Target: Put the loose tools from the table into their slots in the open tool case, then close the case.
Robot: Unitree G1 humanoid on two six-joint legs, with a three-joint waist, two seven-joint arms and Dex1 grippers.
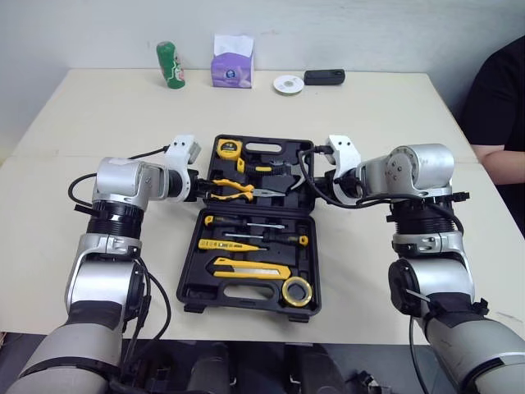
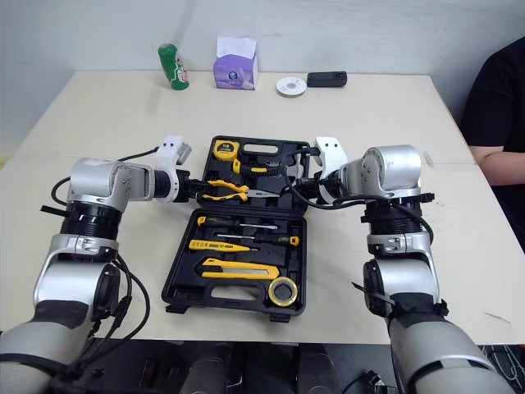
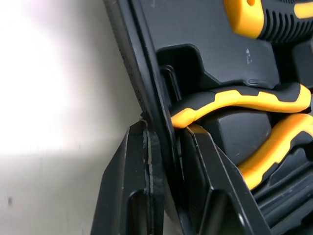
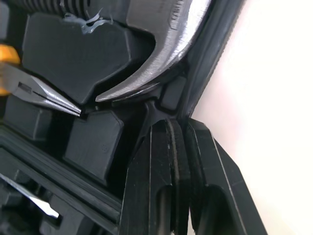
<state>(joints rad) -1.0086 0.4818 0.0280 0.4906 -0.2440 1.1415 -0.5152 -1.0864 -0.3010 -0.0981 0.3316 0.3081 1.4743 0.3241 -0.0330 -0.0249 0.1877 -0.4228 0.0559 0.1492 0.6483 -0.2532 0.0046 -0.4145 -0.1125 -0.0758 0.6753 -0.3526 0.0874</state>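
**Gripping the open case by both side walls, ready to fold it shut**

Finds the tool case (image 1: 238,294) lying open and flat on the near middle of the table (image 1: 98,123), between the two arms. Holds tape measure (image 1: 227,149), hammer (image 1: 267,168) and pliers (image 1: 234,190) in the far half, and screwdrivers (image 1: 246,222), utility knife (image 1: 250,269) and tape roll (image 1: 297,291) in the near half. Judges the sorting done and the closing step in hand.

Has the left gripper (image 1: 199,187) clenched on the far half's left wall, one finger outside and one inside, just beside the pliers' handles. Has the right gripper (image 1: 316,182) clenched likewise on the right wall, close by the hammer's claw.

Calls next for swinging that half up and over toward the robot, with both wrists turning together about the hinge. Risks twisting the shell or spilling the pliers if lifted unevenly. Needs the inside fingers drawn out before the halves meet.

Offers wide bare table to either side, but little in front, near the table's front edge. Places green can (image 1: 171,64), tissue box (image 1: 232,61), white disc (image 1: 288,84) and black device (image 1: 324,77) well apart at the far edge. Notes a person's arm (image 1: 500,152) off to the right.
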